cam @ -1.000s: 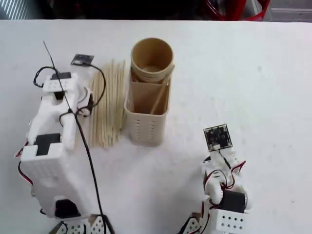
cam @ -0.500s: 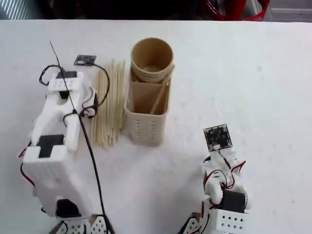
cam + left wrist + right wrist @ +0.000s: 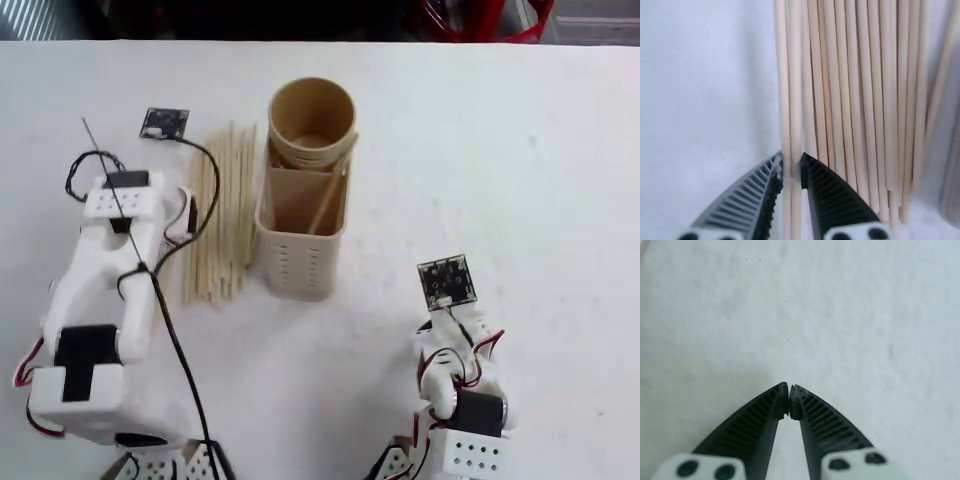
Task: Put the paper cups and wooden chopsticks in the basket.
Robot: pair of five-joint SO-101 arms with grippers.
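Observation:
A pile of wooden chopsticks [image 3: 222, 205] lies on the white table just left of the beige basket [image 3: 297, 262]. A paper cup [image 3: 312, 118] stands in the basket's far end, and one chopstick [image 3: 330, 198] leans inside it. My left gripper [image 3: 792, 167] is low at the pile's outer edge, its fingers closed around two chopsticks with the other sticks [image 3: 860, 100] alongside. The left arm [image 3: 115, 235] stands beside the pile. My right gripper [image 3: 789, 402] is shut over bare table, with the right arm [image 3: 455, 385] folded near the front edge.
A small camera board [image 3: 165, 123] on a black cable lies far-left of the pile. Another board [image 3: 447, 282] sits on top of the right arm. Open table spreads right of the basket [image 3: 520, 180].
The left arm has drawn back toward the near edge, its wrist staying beside the pile. The right arm, the basket and the cup have not moved.

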